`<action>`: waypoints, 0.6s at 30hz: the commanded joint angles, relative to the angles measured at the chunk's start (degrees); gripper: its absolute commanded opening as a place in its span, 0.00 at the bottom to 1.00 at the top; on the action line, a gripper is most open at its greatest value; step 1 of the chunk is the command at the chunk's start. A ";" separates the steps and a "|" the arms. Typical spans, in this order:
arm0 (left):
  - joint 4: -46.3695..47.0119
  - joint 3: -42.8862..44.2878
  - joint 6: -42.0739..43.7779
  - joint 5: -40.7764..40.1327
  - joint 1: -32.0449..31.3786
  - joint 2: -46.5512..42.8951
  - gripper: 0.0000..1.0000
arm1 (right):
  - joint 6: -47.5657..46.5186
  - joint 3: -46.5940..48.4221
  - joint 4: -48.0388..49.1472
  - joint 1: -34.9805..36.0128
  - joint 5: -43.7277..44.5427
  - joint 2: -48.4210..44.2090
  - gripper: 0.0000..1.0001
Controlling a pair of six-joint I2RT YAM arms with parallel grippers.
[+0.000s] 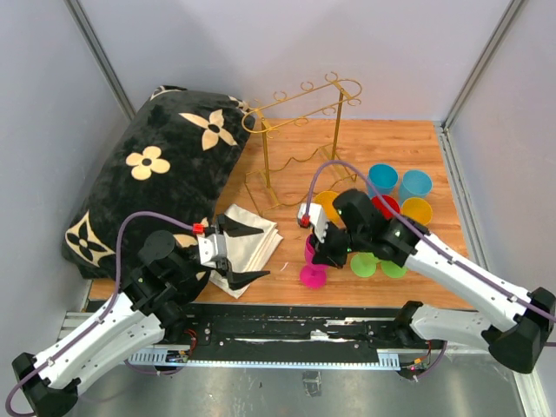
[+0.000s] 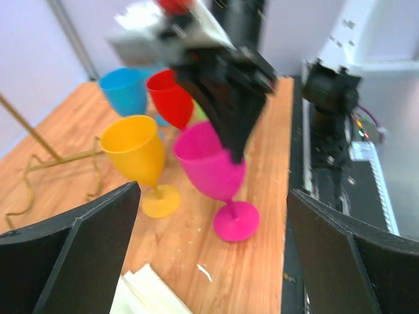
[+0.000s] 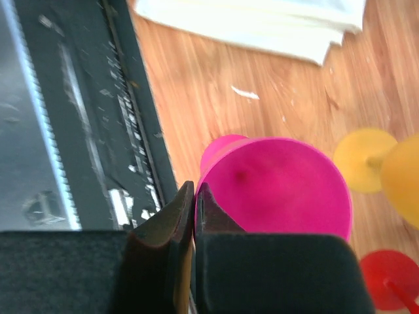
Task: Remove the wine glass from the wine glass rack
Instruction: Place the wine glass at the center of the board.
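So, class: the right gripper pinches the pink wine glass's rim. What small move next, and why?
Probably shift the pink wine glass slightly and let go: the right gripper is shut on its rim, the left gripper stands open and apart, and the yellow wine glass stands close beside.

left fingers [image 1: 239,228] spread wide | right fingers [image 3: 163,229] pinched together | right wrist [image 1: 352,208] tipped downward

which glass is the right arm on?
The pink wine glass, nearest the table's front edge: the fingers of the right gripper pinch its rim. The other glasses stand free.
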 commanded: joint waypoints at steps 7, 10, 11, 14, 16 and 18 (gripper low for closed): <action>11.79 -2.31 -11.15 -22.18 0.14 -0.81 1.00 | -1.87 -14.11 15.65 4.14 23.91 -8.77 0.01; 11.77 -1.71 -12.94 -26.43 0.14 -0.19 1.00 | -2.51 -11.89 12.68 4.11 24.60 -6.93 0.02; 11.79 -1.51 -13.37 -27.55 0.16 -0.06 1.00 | -2.97 -10.84 11.19 4.11 24.35 -6.19 0.04; 11.79 -0.81 -15.55 -31.73 0.14 -0.20 1.00 | -3.78 -7.97 7.52 4.12 23.98 -4.47 0.10; 11.60 -0.45 -16.41 -33.78 0.18 -0.40 1.00 | -3.90 -5.87 5.32 4.11 22.88 -3.70 0.11; 11.44 0.03 -16.59 -35.12 0.17 -0.66 1.00 | -3.44 -4.37 4.10 4.11 22.14 -3.64 0.11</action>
